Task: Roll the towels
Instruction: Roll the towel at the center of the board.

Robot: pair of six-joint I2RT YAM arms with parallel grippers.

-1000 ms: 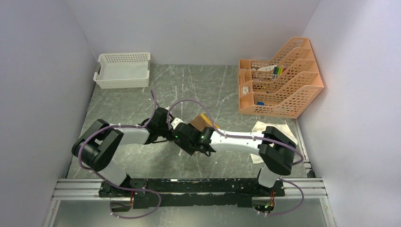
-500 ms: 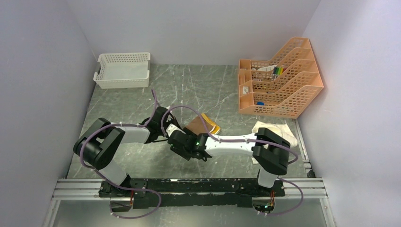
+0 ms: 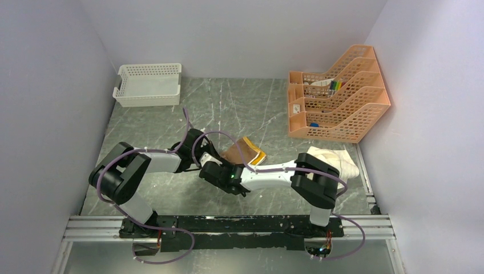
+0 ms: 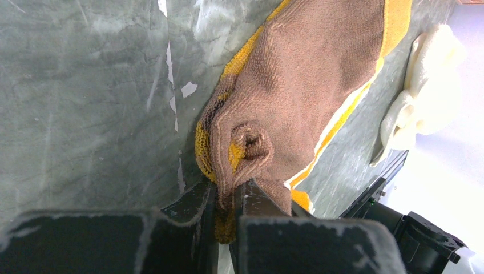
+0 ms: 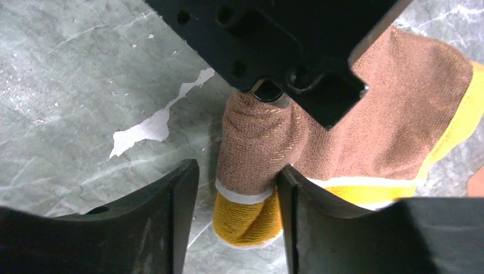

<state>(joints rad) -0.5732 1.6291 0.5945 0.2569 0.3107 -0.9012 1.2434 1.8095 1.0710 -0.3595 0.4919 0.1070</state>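
Note:
The mustard-yellow and brown towel [image 3: 245,151] lies mid-table, partly rolled at its near-left end. My left gripper [image 3: 206,157] is shut on that curled end, and the left wrist view shows brown and yellow cloth pinched between its fingers [image 4: 225,197]. My right gripper [image 5: 237,220] is open just in front of it. The rolled end [image 5: 257,148] sits between its fingers, touching the right finger [image 5: 297,211] and apart from the left one. In the top view the right gripper [image 3: 216,171] is close below the left gripper. The cream towel [image 3: 337,160] lies crumpled at the right and also shows in the left wrist view [image 4: 422,97].
A white lattice basket [image 3: 148,84] stands at the back left. An orange file organiser [image 3: 339,103] stands at the back right. Walls close in both sides. A metal rail [image 3: 228,225] runs along the near edge. The right arm's elbow hangs over the cream towel.
My right gripper has come down a little, up against the left gripper at the towel's rolled end. More of the mustard towel and the cream towel now shows. The left gripper stays shut.

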